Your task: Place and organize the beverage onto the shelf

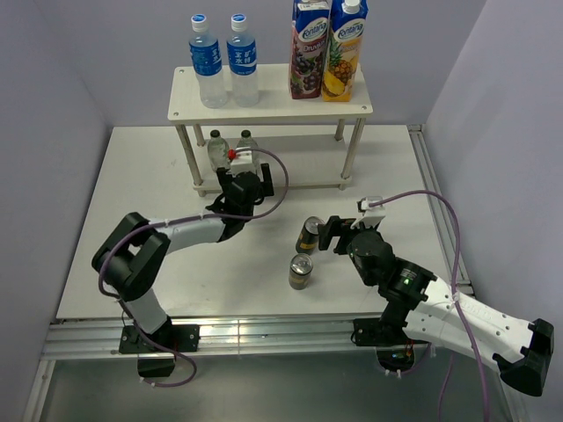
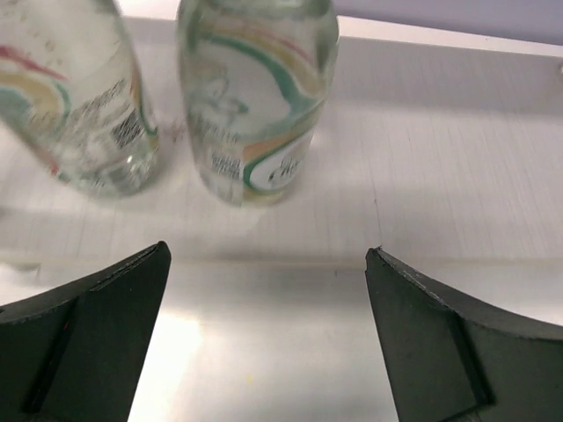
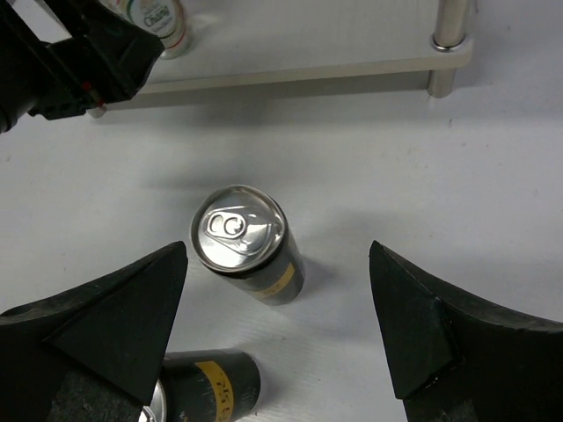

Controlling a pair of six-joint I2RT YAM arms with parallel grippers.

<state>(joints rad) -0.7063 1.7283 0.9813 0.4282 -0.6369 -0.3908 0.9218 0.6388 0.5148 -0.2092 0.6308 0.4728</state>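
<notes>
The dark can [image 3: 246,242] stands upright on the table [image 3: 440,176], straight ahead of our right gripper [image 1: 332,232], fingers spread and empty (a second can [image 3: 207,387] sits beside); our left gripper [image 2: 268,259], likewise spread, faces the shelf [image 2: 440,202].

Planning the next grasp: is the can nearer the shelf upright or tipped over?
Upright: the can stands on its base, silver top facing up.

A purple carton [image 1: 310,53] stands upright just beside a yellow carton [image 1: 344,54], both white-capped.
</notes>
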